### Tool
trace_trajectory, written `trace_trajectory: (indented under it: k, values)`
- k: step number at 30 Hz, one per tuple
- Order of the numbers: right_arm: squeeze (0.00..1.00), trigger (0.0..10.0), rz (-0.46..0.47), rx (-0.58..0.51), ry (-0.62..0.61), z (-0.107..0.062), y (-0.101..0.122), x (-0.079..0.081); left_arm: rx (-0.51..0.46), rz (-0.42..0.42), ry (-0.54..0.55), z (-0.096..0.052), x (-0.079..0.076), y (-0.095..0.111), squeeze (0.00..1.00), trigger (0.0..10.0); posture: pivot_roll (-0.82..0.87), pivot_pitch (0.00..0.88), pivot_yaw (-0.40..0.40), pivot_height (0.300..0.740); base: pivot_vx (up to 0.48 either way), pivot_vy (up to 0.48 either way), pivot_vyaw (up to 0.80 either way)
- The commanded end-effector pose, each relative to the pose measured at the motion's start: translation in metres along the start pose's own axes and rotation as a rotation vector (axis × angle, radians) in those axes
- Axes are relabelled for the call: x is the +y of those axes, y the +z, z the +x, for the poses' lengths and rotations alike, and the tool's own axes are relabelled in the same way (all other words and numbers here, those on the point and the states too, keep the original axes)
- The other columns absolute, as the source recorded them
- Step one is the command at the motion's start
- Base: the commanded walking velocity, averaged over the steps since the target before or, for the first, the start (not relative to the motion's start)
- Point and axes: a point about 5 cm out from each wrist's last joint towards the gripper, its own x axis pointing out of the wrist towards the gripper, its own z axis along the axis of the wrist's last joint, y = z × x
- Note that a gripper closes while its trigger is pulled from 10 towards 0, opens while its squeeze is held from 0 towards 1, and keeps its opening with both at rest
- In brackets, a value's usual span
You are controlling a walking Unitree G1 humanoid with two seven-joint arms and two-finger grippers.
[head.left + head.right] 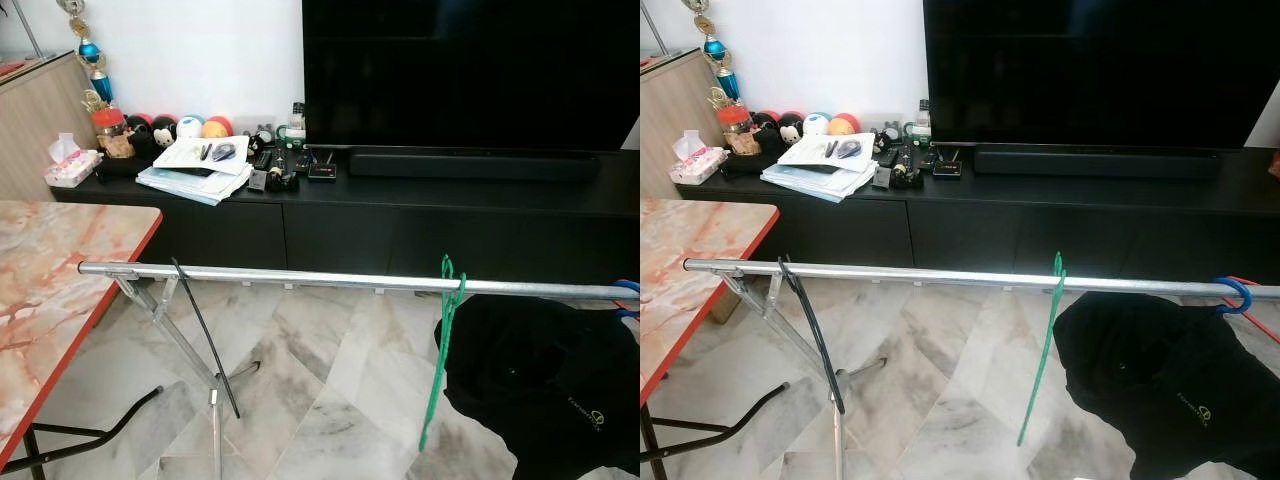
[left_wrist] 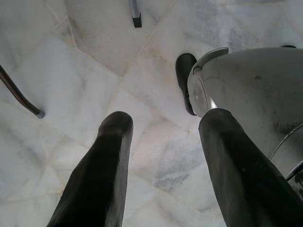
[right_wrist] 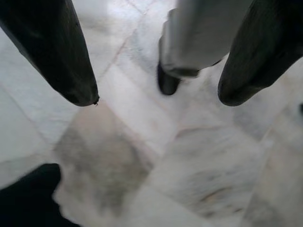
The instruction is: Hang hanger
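A silver rail (image 1: 330,281) of a clothes rack runs across in front of me. An empty green hanger (image 1: 444,330) hangs from it right of the middle. A black hanger (image 1: 205,340) hangs near the rail's left end. At the right end a blue hanger (image 1: 1235,295) carries a black garment (image 1: 1160,385). My left gripper (image 2: 163,137) hangs open over the marble floor, beside my own leg and foot. My right gripper (image 3: 158,101) is open too, pointing down at the floor with nothing between its fingers.
A marble-topped table with a red edge (image 1: 60,300) stands at the left. Behind the rack is a low black TV cabinet (image 1: 400,215) with a large TV (image 1: 470,70), papers, balls and small items. The rack's folding legs (image 1: 190,370) stand on the floor.
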Motion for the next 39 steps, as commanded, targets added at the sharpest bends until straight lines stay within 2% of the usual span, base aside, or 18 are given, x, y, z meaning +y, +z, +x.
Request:
trace_trajectory:
  k: [1, 13, 19, 31, 39]
  values:
    - [0.0, 10.0, -0.01, 0.0, -0.005, 0.0, -0.002, 0.003, 0.013, -0.016, 0.002, -0.001, 0.001, -0.004, 0.0, 10.0, 0.06, 0.031, 0.032, 0.74, -0.244, 0.0, 0.0]
    - [0.0, 10.0, -0.018, 0.003, 0.003, 0.0, 0.0, 0.015, 0.013, -0.021, 0.002, -0.001, 0.001, -0.004, 0.0, 10.0, 0.06, 0.03, 0.031, 0.74, -0.245, 0.0, 0.0]
    - [0.0, 10.0, -0.02, -0.003, 0.004, 0.001, 0.005, 0.017, 0.012, -0.024, 0.002, -0.001, 0.0, -0.004, 0.0, 10.0, 0.06, 0.029, 0.03, 0.74, -0.246, 0.0, 0.0]
    - [0.0, 10.0, -0.019, -0.02, -0.007, 0.003, 0.016, 0.006, 0.012, -0.023, 0.002, -0.001, 0.001, -0.004, 0.0, 10.0, 0.06, 0.029, 0.029, 0.74, -0.246, 0.0, 0.0]
    - [0.0, 10.0, -0.02, -0.029, 0.0, 0.005, 0.026, 0.013, 0.012, -0.023, 0.002, -0.001, 0.001, -0.004, 0.0, 10.0, 0.06, 0.028, 0.028, 0.74, -0.247, 0.0, 0.0]
